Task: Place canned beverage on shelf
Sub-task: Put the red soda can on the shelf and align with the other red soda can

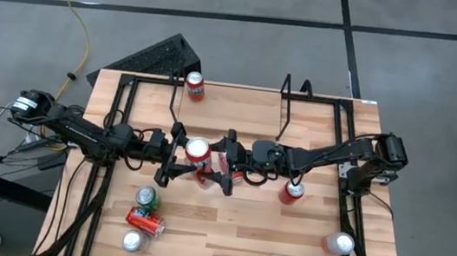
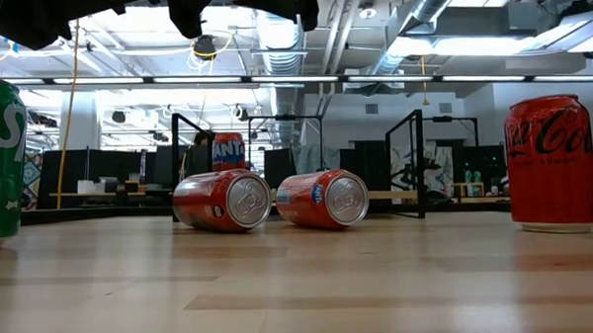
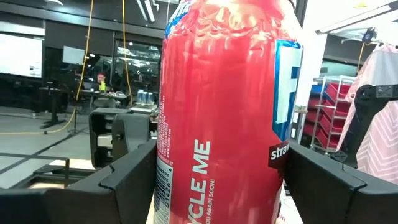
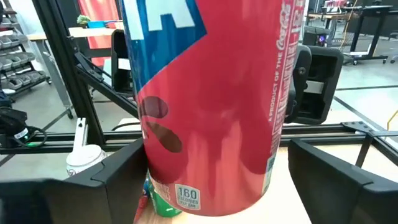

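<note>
High view: we see left gripper [image 1: 183, 159] and right gripper [image 1: 223, 158] meeting mid-table around upright red can [image 1: 197, 152], held above wood.

Shelf [image 1: 295, 101] stands at far edge, well apart.

Low view: we see two red cans [image 2: 222, 201] lying on table.

Left wrist view: fingers [image 3: 134, 180] clamped on red can.

Right wrist view: fingers [image 4: 115, 174] flank same can; whether they grip, we cannot tell.

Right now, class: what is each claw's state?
Left claw: closed on the red aluminium drink can.
Right claw: open around that can.
</note>
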Available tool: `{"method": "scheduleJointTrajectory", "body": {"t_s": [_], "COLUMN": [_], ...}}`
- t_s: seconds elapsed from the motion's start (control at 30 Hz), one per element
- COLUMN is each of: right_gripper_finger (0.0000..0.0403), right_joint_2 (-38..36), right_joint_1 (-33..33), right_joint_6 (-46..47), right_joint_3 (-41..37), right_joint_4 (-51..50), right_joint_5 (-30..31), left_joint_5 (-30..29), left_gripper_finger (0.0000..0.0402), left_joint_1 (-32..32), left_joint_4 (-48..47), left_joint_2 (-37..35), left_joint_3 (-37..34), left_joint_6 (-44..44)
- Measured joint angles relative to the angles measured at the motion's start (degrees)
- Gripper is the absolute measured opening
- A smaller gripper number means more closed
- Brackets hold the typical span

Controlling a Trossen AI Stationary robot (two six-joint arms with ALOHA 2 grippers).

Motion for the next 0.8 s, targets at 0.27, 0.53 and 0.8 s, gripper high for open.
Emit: {"method": "scheduleJointTrajectory", "body": {"t_s": [0.27, 0.53, 0.8], "right_gripper_finger": [0.0294, 0.0233, 0.0233], "right_joint_2": [0.0, 0.0, 0.0], "right_joint_1": [-0.4, -0.4, 0.7], "right_joint_6": [1.4, 1.3, -0.3], "right_joint_3": [0.0, 0.0, 0.0], "right_joint_4": [0.3, -0.1, -2.6], "right_joint_5": [0.0, 0.1, 3.1], "left_joint_5": [-0.3, -0.7, -2.9], "left_gripper_finger": [0.0287, 0.0288, 0.0328], "left_joint_1": [0.0, 0.0, -0.1], "left_joint_4": [0.1, -1.2, -4.7], "left_joint_2": [0.0, -0.1, -0.1], "left_joint_3": [0.0, 0.0, 0.0], "left_joint_6": [0.0, -1.6, -3.5]}}
